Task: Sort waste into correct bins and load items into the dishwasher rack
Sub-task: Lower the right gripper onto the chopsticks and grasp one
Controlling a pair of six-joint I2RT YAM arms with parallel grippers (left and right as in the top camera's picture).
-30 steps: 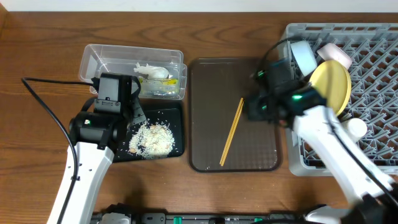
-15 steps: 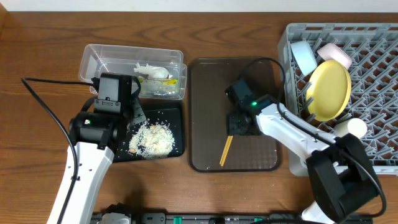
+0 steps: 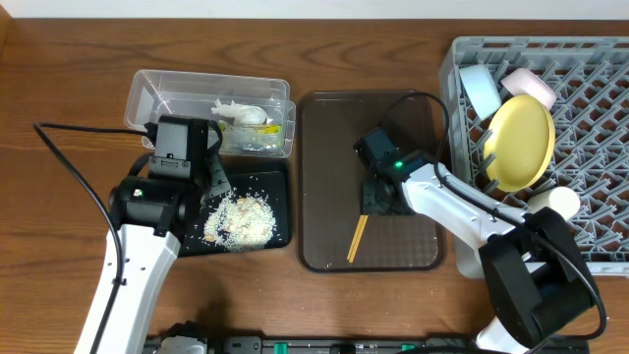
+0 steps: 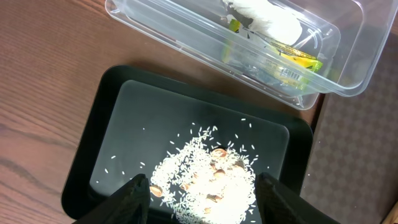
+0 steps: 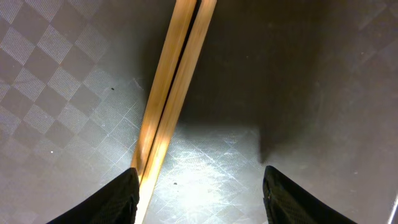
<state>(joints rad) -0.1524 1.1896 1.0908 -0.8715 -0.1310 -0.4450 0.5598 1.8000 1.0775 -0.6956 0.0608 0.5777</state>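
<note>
Overhead is showing the whole layout. The dishwasher rack [image 3: 601, 110] is sitting at the right with the yellow plate [image 3: 521, 143] leaning upright in it, and the light blue bowl [image 3: 480, 88], pink bowl [image 3: 532, 84] and small white cup [image 3: 562, 202] are gathered around that plate. This view is hiding most of the chopsticks [image 3: 357, 239] under the right gripper [image 3: 378, 202], so only their lower end is poking out on the brown serving tray [image 3: 329, 147].

The right wrist view is filling that in. The chopsticks [image 5: 175, 87] are lying side by side and touching, pale wood on the checkered floor. The right gripper [image 5: 199, 180] is standing with its jaws spread wide and nothing clamped, and the sticks are running just inside one finger [image 5: 118, 196]. Bare tray floor is lying open toward the other finger.

The left wrist view is looking down on the rice [image 4: 205, 180], a loose white heap with a few brownish bits. It is lying in the black tray [image 4: 93, 143], with stray grains scattered toward the rim. The left gripper [image 4: 202, 183] is hovering over the heap with its jaws apart, holding nothing. Just behind it, the clear tub [image 4: 348, 59] is holding the white-and-green wrapper scraps [image 4: 267, 18].

From above, the rack's wall is running just beside the serving tray's right edge.
</note>
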